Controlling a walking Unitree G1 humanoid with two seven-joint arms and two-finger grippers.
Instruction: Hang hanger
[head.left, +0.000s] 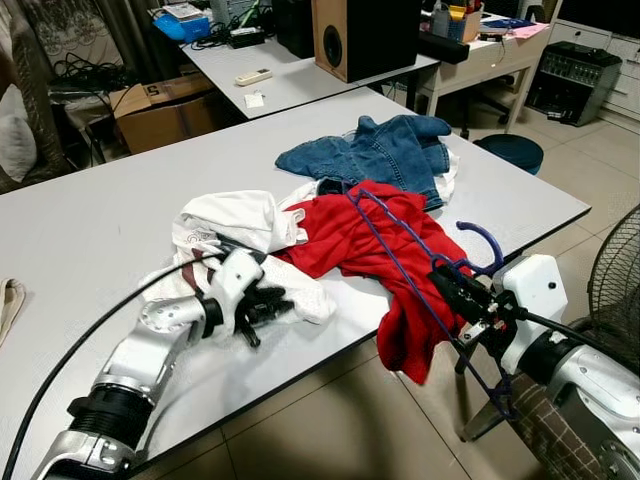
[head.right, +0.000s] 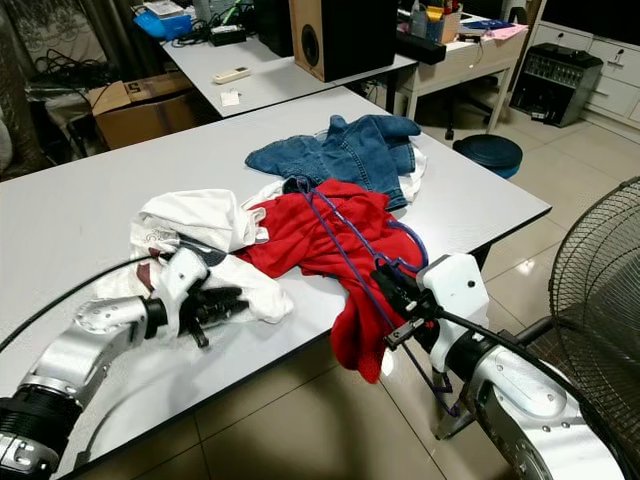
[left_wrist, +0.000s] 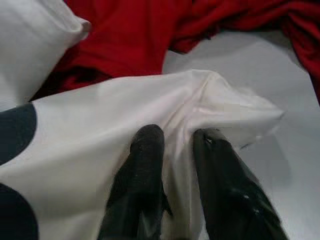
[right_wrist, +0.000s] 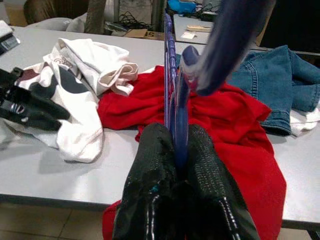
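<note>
Your right gripper (right_wrist: 177, 150) has its black fingers clamped on the thin purple plastic hanger (head.left: 400, 255), the arm reaching up past the grey tabletop's (head.left: 90, 220) near edge. The hanger slants across the red shirt (head.left: 350, 240) spilling over that edge, its hook beside your wrist. Your left gripper (left_wrist: 175, 145), forearm low over the tabletop, pinches the white printed garment (head.left: 235, 220).

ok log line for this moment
right tool: shut on purple hanger | left tool: pinching white shirt | red shirt: draped off table edge
</note>
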